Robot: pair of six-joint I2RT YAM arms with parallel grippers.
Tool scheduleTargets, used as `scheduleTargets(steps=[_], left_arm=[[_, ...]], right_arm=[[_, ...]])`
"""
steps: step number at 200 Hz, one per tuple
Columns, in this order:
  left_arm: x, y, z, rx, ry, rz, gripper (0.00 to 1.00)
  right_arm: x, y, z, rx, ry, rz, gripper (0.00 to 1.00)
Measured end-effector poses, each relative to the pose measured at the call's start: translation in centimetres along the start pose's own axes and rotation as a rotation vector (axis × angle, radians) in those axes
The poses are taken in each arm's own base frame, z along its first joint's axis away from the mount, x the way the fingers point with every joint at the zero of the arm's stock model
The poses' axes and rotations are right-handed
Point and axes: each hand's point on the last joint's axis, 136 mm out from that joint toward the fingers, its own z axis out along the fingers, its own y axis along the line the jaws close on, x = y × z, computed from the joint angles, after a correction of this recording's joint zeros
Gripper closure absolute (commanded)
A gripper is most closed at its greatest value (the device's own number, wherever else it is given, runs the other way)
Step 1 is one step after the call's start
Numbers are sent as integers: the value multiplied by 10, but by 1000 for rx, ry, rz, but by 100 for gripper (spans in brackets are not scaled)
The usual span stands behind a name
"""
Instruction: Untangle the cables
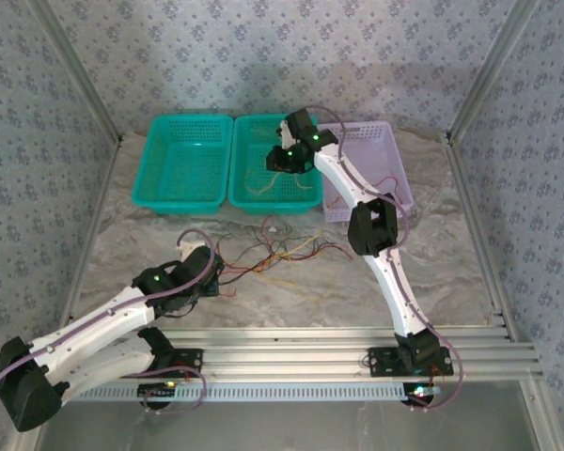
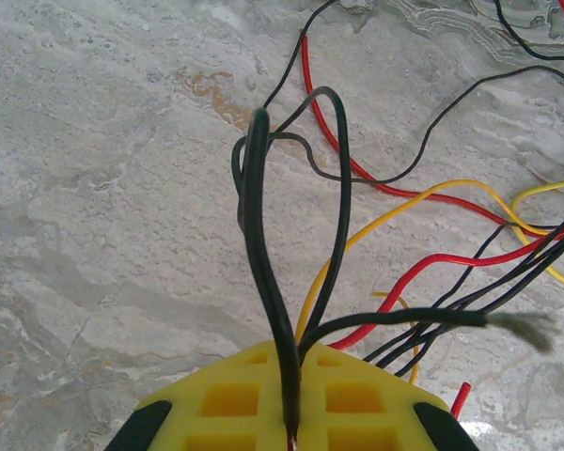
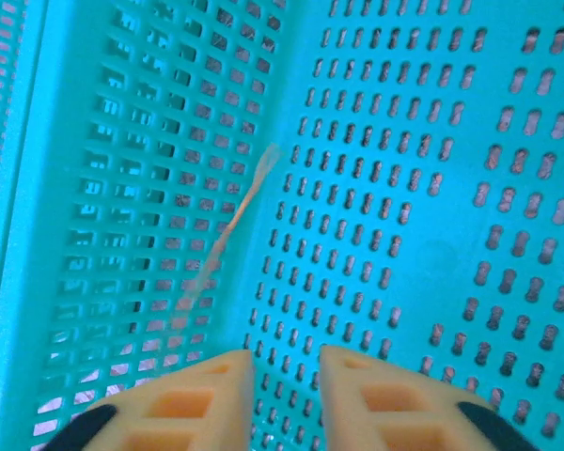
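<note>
Below, left tool (image 2: 291, 418) tight on looped black cable (image 2: 251, 235); right tool (image 3: 287, 365) ajar over perforated teal basket (image 3: 432, 254).

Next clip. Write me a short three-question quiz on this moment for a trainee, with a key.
1. True or false: the left fingers are shut on a black cable.
2. Which basket do the right fingers hang over? A) the left green one B) the middle green basket C) the purple one
3. Besides black and red, what colour do the cables show?
Key: 1 true; 2 B; 3 yellow.
</note>
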Motion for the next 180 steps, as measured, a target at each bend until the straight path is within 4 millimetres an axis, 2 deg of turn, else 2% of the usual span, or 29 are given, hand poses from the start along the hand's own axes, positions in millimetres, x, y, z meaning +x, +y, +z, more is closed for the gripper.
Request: scheduleTargets(steps=[26,46,71,88,142,180], left_arm=[[0,0,0,-1,1,1,100],[0,0,0,-1,1,1,100],[0,0,0,-1,1,1,100],[0,0,0,-1,1,1,100],[2,1,2,-4,4,2,100],[3,2,2,-7,6,3,100]], right_arm=[[8,7,6,-4,20,-7,78],[15,13,10,5,34,-28,59],[24,18,13,20,54,-45,46],[26,12,13,55,60,-53,40],[38,-21,3,210,110,-88,30],[47,-18,-17,224,150,-113,25]])
